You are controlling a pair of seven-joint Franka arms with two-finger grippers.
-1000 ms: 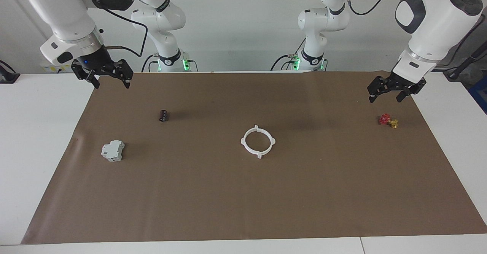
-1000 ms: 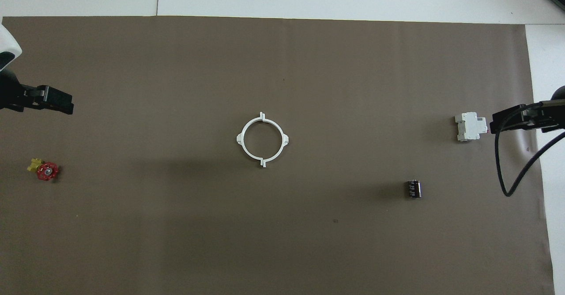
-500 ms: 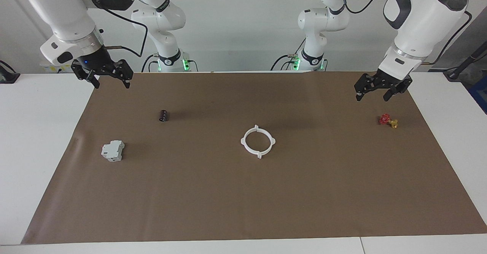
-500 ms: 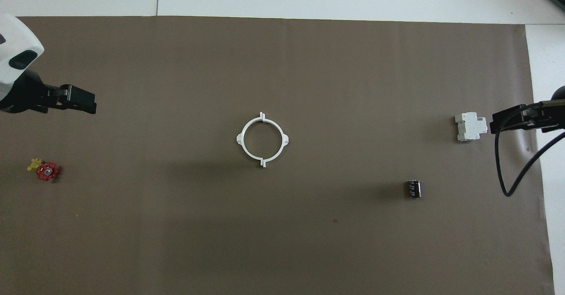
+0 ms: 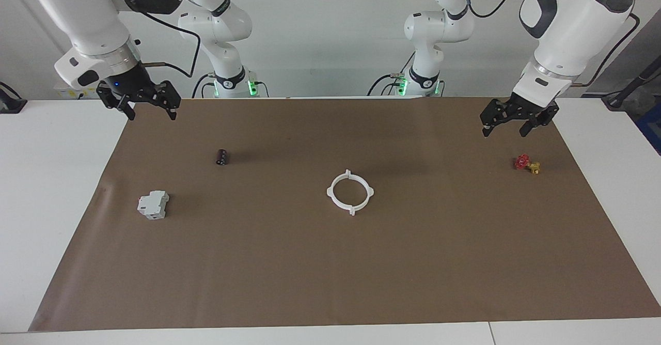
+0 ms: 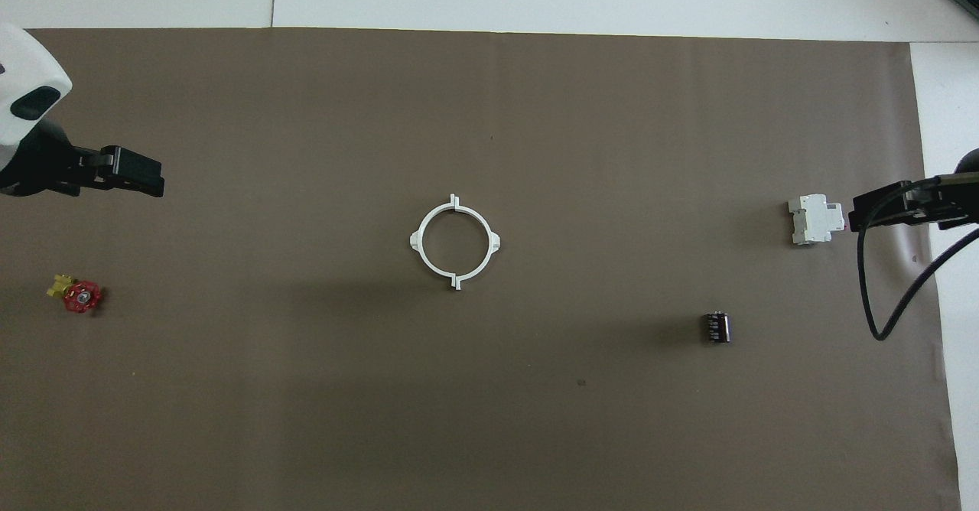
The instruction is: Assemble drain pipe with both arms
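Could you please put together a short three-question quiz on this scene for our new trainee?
1. True or false: the thin white plastic tabbed ring lies free on the brown mat, with no gripper on it.
2. Which lies nearer the robots: the small dark cylinder or the boxy light-grey block?
3. The left gripper hangs above the mat near: A) the small red-and-yellow valve-like piece; B) the block; C) the ring?

Key: 1 true; 2 the cylinder; 3 A.
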